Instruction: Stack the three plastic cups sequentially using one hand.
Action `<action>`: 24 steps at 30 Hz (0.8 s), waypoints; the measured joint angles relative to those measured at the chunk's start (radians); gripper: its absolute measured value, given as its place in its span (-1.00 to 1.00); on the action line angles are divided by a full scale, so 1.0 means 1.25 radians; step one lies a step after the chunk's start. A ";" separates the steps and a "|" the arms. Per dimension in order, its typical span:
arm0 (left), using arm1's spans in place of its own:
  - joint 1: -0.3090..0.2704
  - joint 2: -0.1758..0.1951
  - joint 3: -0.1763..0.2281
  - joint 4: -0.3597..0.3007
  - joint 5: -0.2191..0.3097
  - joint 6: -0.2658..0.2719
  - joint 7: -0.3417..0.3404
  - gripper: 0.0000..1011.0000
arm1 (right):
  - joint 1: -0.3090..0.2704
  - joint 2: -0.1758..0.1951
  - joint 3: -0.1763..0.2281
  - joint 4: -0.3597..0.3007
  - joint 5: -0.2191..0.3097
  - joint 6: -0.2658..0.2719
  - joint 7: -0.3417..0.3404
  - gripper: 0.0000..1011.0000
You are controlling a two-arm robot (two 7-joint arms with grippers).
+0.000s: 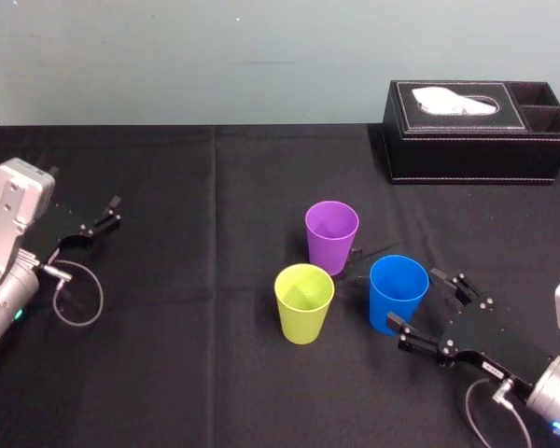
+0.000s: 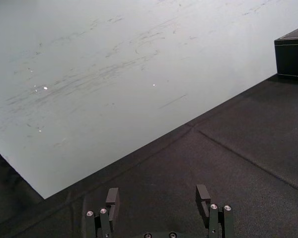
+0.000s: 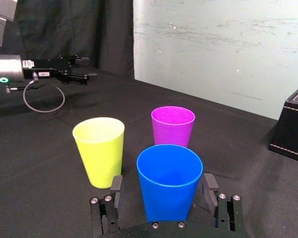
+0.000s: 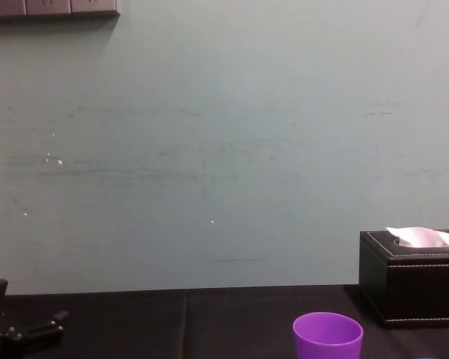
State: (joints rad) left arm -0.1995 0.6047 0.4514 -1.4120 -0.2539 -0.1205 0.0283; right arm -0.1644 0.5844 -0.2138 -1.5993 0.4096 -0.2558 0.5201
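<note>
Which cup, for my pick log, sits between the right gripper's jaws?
The blue cup: the right gripper flanks it; the purple cup and yellow-green cup stand apart.

The rear cup (image 1: 331, 233) is set behind the left cup (image 1: 304, 301) and the right cup (image 1: 398, 291); the latter is flanked by the right gripper (image 1: 415, 299). The tissue box (image 1: 476, 140) is placed farther back, rightward.

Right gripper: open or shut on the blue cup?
Open. Right gripper fingers flank the blue cup, gaps both sides. Left gripper idle at left.
</note>
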 joint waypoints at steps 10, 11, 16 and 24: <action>0.000 0.000 0.000 0.000 0.000 0.000 0.000 1.00 | 0.027 -0.018 -0.007 0.024 -0.002 0.010 0.018 0.99; 0.000 0.000 0.000 0.000 0.000 0.000 0.000 1.00 | 0.029 -0.020 -0.008 0.027 -0.003 0.010 0.018 0.99; 0.000 0.000 0.000 0.000 0.000 0.000 0.000 1.00 | 0.045 -0.028 -0.013 0.044 -0.008 0.014 0.018 0.99; 0.000 0.000 0.000 0.000 0.000 0.000 0.000 1.00 | 0.063 -0.038 -0.020 0.060 -0.014 0.018 0.018 0.99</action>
State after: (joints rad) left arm -0.1996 0.6047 0.4514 -1.4120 -0.2539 -0.1205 0.0283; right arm -0.0854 0.5367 -0.2383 -1.5242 0.3916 -0.2333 0.5425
